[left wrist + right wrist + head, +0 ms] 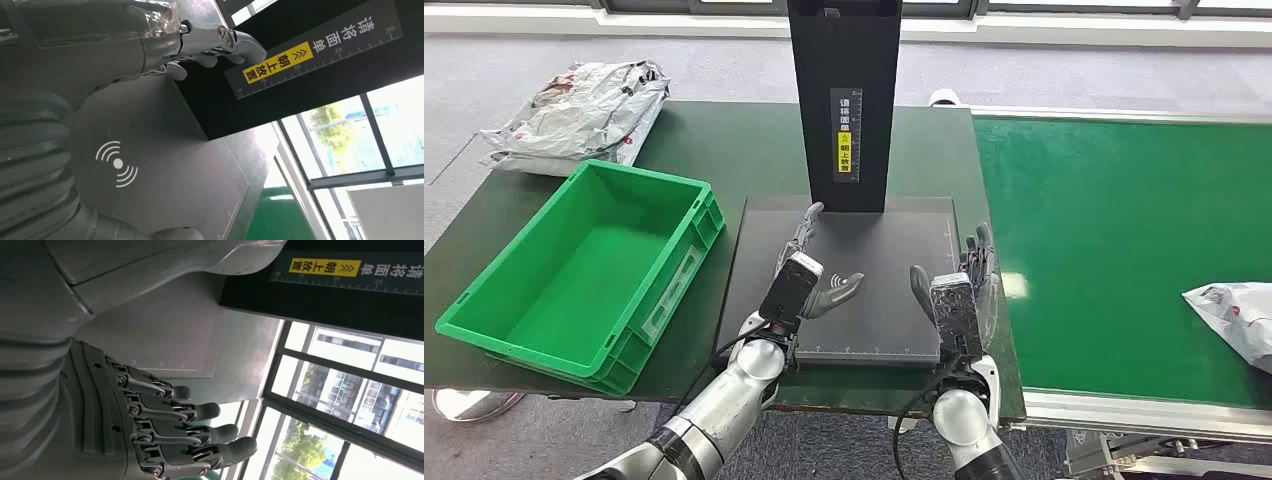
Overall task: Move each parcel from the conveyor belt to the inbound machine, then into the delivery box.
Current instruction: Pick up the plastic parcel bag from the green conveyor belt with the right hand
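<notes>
Your left hand [809,268] and right hand [956,290] hover side by side over the dark scanning plate [874,330] of the inbound machine, both released, fingers spread and holding nothing, with the machine's black post [844,100] standing just beyond the fingertips. The nearest parcel [1236,318] lies on the green conveyor belt [1114,230] well to the right of your right hand. The empty green delivery box [584,270] sits to the left of your left hand, with a heap of bagged parcels [574,115] on the table beyond it.
</notes>
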Controlling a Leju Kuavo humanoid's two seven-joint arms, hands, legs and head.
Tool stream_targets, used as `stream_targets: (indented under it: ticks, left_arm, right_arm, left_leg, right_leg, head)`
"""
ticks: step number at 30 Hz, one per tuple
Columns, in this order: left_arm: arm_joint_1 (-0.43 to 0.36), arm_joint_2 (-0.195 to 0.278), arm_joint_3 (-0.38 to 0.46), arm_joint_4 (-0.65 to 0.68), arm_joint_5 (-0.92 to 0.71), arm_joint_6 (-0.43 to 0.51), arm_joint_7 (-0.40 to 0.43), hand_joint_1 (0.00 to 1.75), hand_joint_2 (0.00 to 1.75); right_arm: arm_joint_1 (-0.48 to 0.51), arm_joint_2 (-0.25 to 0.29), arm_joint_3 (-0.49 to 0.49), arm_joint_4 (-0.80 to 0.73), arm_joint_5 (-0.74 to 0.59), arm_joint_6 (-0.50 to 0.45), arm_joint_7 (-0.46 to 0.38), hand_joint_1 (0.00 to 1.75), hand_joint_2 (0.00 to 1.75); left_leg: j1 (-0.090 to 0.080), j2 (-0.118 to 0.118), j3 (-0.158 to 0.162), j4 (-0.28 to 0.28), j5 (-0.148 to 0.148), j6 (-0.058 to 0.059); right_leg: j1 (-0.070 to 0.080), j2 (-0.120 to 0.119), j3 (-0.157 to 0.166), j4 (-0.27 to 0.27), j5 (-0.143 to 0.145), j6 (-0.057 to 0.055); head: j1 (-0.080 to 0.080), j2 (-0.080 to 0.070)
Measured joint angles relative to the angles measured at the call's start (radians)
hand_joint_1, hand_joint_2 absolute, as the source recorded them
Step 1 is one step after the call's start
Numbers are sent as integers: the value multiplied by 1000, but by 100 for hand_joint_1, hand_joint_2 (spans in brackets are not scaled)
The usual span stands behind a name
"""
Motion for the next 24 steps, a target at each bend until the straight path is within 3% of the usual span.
stream_targets:
  ticks: [8, 13, 24]
  left_arm:
    - [2, 7, 21, -4, 0, 25, 17, 0, 175]
    - [7, 10, 42, -18, -8, 47, 29, 0, 175]
    - [53, 22, 81, -71, -13, 73, 51, 0, 175]
  right_arm:
    - [-4, -20, -43, 0, 110, 62, 84, 0, 175]
    - [-37, -45, -95, 56, 251, 22, 142, 0, 175]
    - [-140, -171, -212, 318, 467, -51, 247, 0, 175]
  left_leg:
    - [0, 0, 0, 0, 0, 0]
    - [0, 0, 0, 0, 0, 0]
    - [0, -1, 0, 0, 0, 0]
  right_leg:
    - [0, 0, 0, 0, 0, 0]
    - [0, 0, 0, 0, 0, 0]
    - [0, 0, 0, 0, 0, 0]
  head:
    - [0, 0]
    - [0, 0]
    - [0, 0]
